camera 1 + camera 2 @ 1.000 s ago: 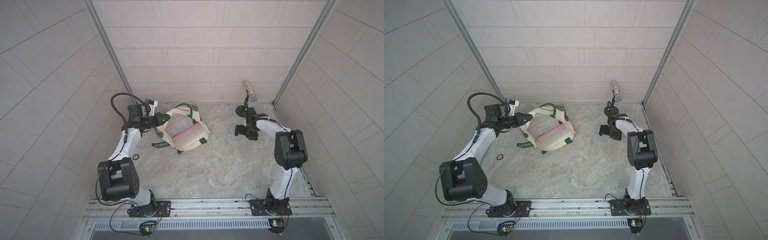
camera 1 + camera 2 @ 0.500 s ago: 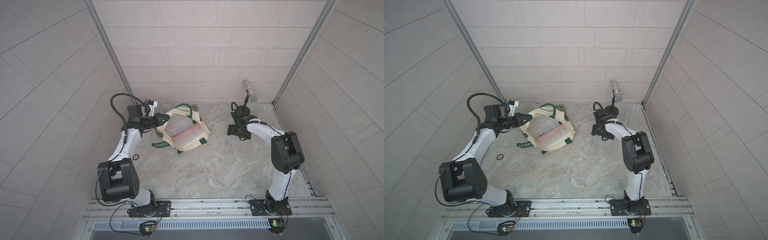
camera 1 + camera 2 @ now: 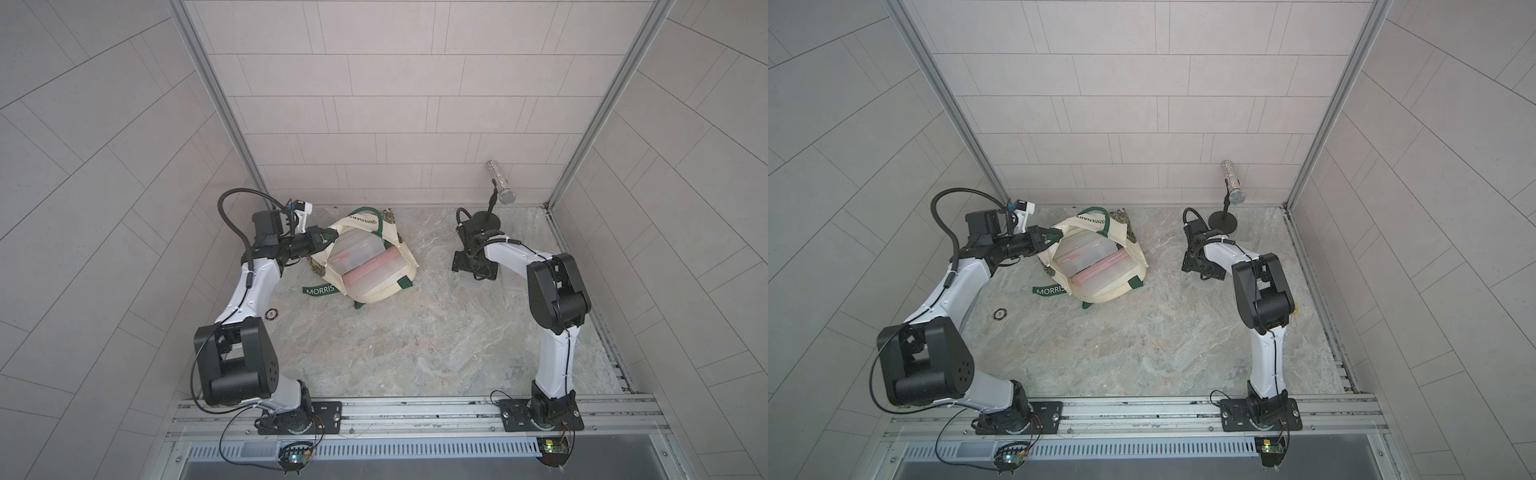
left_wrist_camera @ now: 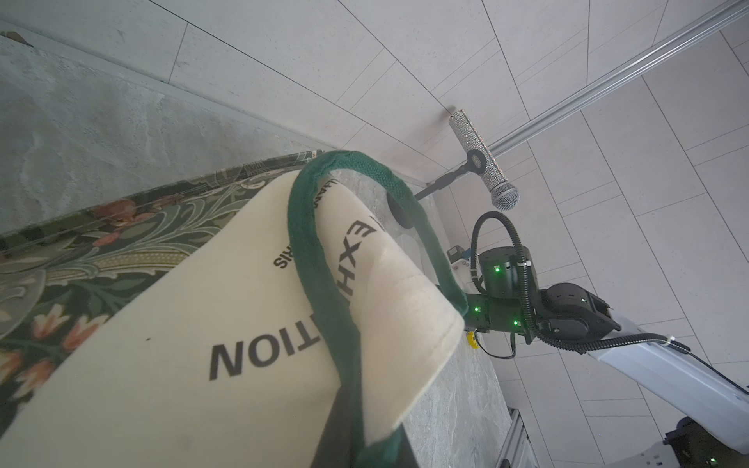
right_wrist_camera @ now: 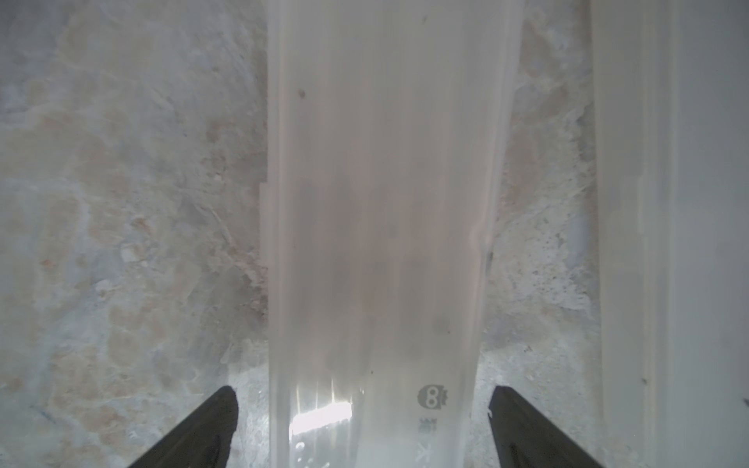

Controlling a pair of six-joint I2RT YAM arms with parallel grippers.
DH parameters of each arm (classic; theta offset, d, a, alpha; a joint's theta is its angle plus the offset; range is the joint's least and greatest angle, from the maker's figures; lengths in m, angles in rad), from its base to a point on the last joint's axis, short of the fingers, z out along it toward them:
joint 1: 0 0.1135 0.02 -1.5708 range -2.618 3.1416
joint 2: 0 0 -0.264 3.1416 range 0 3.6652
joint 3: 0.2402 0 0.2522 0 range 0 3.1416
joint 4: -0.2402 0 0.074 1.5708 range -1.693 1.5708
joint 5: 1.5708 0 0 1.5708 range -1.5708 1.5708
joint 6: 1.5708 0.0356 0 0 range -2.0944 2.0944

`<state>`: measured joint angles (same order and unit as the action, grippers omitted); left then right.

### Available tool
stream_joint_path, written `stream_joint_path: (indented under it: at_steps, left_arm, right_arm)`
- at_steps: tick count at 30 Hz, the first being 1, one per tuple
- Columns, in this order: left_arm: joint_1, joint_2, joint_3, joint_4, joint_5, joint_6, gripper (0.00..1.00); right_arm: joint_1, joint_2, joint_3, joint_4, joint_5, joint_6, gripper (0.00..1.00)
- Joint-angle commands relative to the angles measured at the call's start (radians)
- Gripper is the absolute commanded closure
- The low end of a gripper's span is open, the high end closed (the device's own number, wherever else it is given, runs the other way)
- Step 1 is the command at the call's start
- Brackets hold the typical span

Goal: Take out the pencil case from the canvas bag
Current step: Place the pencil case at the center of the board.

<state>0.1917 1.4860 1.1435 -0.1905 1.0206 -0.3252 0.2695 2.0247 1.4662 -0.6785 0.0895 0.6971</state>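
**Bag mouth held open; right arm free over a case on the bench**

Left end effector (image 3: 320, 240): clamped shut on the rim of the canvas bag (image 3: 374, 291), by its green strap (image 4: 308, 243). It holds the mouth agape.

Right end effector (image 5: 364, 391): fingers wide, gripping nothing. They straddle a frosted case (image 5: 381, 202) lying flat on the bench (image 3: 415, 345). A second pale slab (image 5: 648, 202) lies beside the case.

Inside the bag, two translucent cases (image 3: 363, 266) with pink contents lie side by side, not yet out. I take the pencil case to be one of these; cannot tell which.

Step, as judged: between picks, bag pinned and ready.

Next move calls for the right arm to cross to the bag, come down into the mouth and close across a case's narrow width.

Room: open bench between the bag and the right arm. The microphone (image 3: 506, 195) on its stand and the back wall sit close behind. The bag rim is soft and may snag a finger.
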Motion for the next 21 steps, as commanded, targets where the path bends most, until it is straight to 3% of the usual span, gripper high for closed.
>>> stream_joint_path:
  at_steps: [1, 12, 21]
  left_arm:
    - [0.011, -0.038, -0.007, 0.067, 0.035, -0.011, 1.00]
    - [0.010, -0.031, -0.013, 0.081, 0.030, -0.028, 1.00]
    - [0.011, -0.035, -0.014, 0.084, 0.031, -0.032, 1.00]
  right_arm:
    - [-0.012, 0.030, 0.017, -0.004, -0.007, 0.017, 0.01]
    - [-0.076, -0.028, -0.078, 0.013, -0.062, -0.100, 0.32]
    - [-0.094, -0.091, -0.128, 0.004, -0.106, -0.245, 0.32]
